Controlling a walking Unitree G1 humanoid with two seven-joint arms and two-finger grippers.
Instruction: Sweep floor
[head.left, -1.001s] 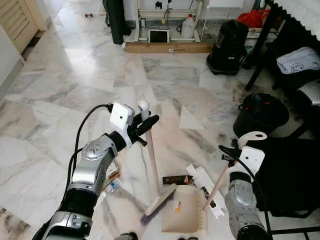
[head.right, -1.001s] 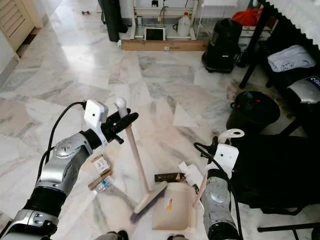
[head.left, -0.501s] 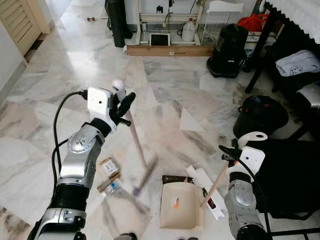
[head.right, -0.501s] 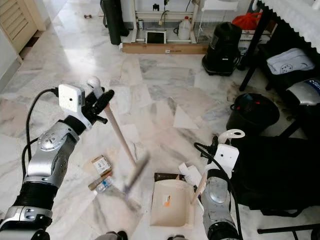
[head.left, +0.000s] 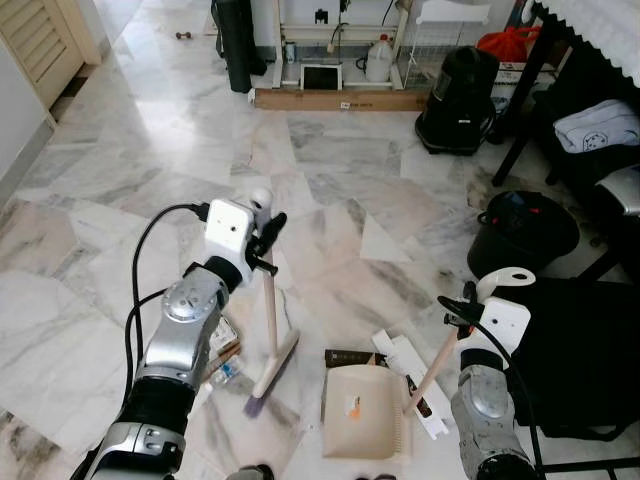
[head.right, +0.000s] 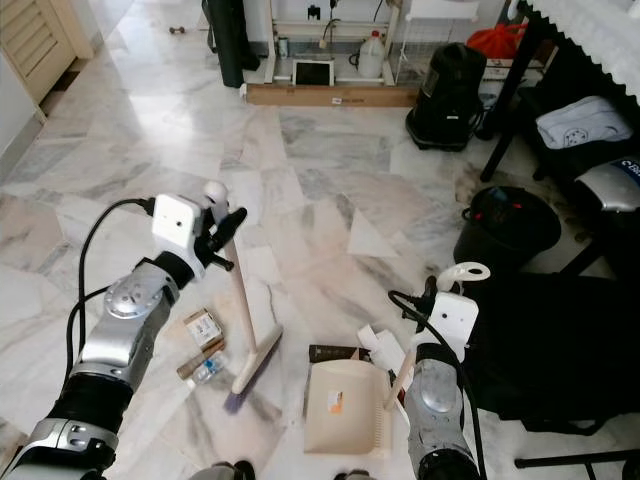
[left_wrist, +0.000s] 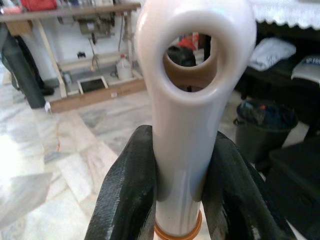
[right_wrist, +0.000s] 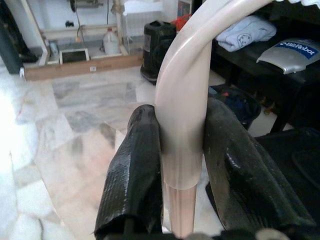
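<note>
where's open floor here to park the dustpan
Bare marble lies ahead, between the wooden-handled broom, the black bin and the long cardboard box. It is crowded around the beige dustpan: white carton, small litter.

Both arms are silver metal with rounded, jointed segments and black bands between them. The left arm (head.left: 180, 330) has a looping black cable beside it, and another runs beside the right arm (head.left: 480, 400). Each wrist carries a white boxy camera housing. The fingers (left_wrist: 125, 200) are black, long and glossy.
</note>
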